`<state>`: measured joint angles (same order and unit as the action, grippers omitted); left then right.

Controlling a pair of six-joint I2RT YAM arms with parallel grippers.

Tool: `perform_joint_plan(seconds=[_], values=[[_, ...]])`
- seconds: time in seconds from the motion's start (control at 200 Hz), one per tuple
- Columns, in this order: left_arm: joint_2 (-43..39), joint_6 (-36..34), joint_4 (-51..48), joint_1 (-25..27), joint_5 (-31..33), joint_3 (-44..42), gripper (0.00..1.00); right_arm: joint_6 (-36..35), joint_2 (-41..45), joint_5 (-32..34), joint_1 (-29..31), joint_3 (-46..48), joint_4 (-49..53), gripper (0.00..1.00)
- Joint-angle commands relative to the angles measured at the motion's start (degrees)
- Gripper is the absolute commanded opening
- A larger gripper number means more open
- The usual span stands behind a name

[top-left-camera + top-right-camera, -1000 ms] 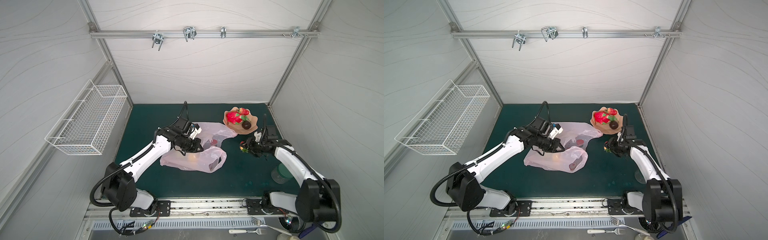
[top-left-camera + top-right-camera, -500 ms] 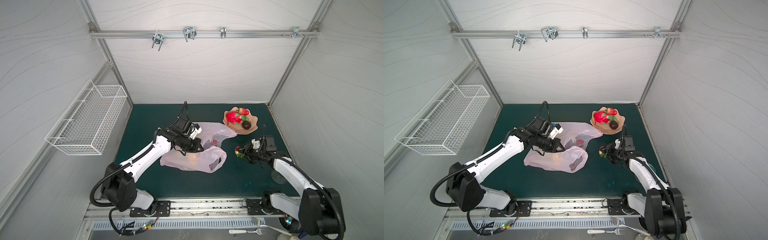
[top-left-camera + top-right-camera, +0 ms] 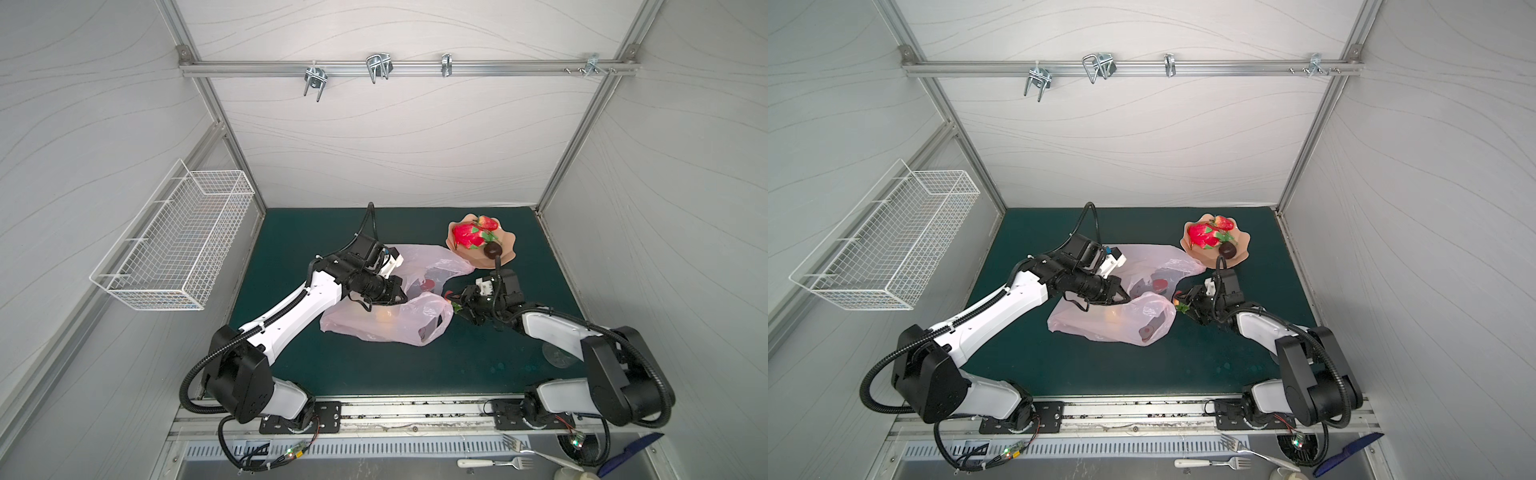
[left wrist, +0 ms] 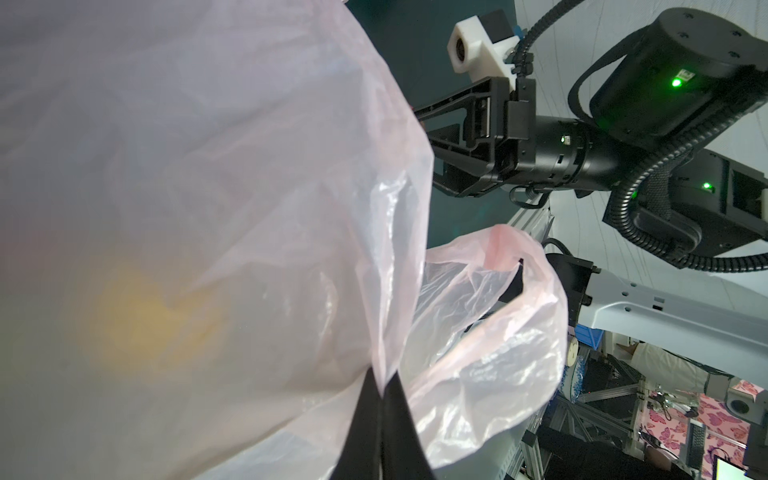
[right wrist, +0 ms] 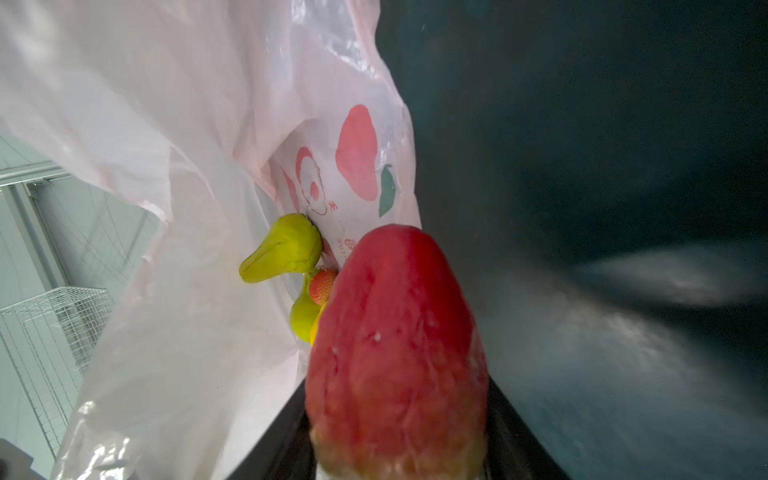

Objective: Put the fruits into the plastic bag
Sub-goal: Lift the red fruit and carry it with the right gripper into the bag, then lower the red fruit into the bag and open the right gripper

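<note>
Mid-desk, the right end effector (image 3: 456, 303) grips a strawberry (image 5: 395, 353), its tip aimed at the mouth of the plastic bag (image 3: 386, 322), just to its left. The left end effector (image 4: 380, 399) is clenched on the bag's rim. Other fruits (image 3: 469, 239) sit on the plate (image 3: 508, 250) by the far right corner.
</note>
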<state>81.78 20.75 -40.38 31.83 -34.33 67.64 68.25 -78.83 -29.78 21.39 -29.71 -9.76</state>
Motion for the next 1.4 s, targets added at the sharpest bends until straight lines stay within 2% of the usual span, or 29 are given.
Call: perform_joint_plan(seconds=[0.0, 0.37, 0.645, 1.13, 1.246, 1.396], values=[[-1.3, -0.3, 0.9, 0.2, -0.3, 1.2, 0.00, 6.2, -2.4, 1.3, 3.1, -0.9, -7.9, 0.22], [-1.1, -0.5, 0.8, 0.3, -0.2, 1.7, 0.00, 11.2, -13.4, 1.9, 11.3, -5.3, -17.3, 0.21], [-1.0, -0.4, 0.8, 0.5, -0.3, 1.9, 0.00, 13.2, -21.4, 0.9, 16.1, -11.6, -19.9, 0.21], [-1.0, -0.6, 0.9, 0.6, -0.5, 1.9, 0.00, 18.9, -34.8, -2.5, 20.0, -23.4, -24.6, 0.25], [-1.0, -0.6, 0.9, 0.6, -0.4, 1.9, 0.00, 18.6, -35.3, -3.0, 20.5, -23.9, -23.8, 0.38], [-0.9, -0.6, 1.1, 0.7, -0.5, 1.7, 0.00, 17.3, -34.3, -3.2, 20.3, -23.0, -22.3, 0.67]])
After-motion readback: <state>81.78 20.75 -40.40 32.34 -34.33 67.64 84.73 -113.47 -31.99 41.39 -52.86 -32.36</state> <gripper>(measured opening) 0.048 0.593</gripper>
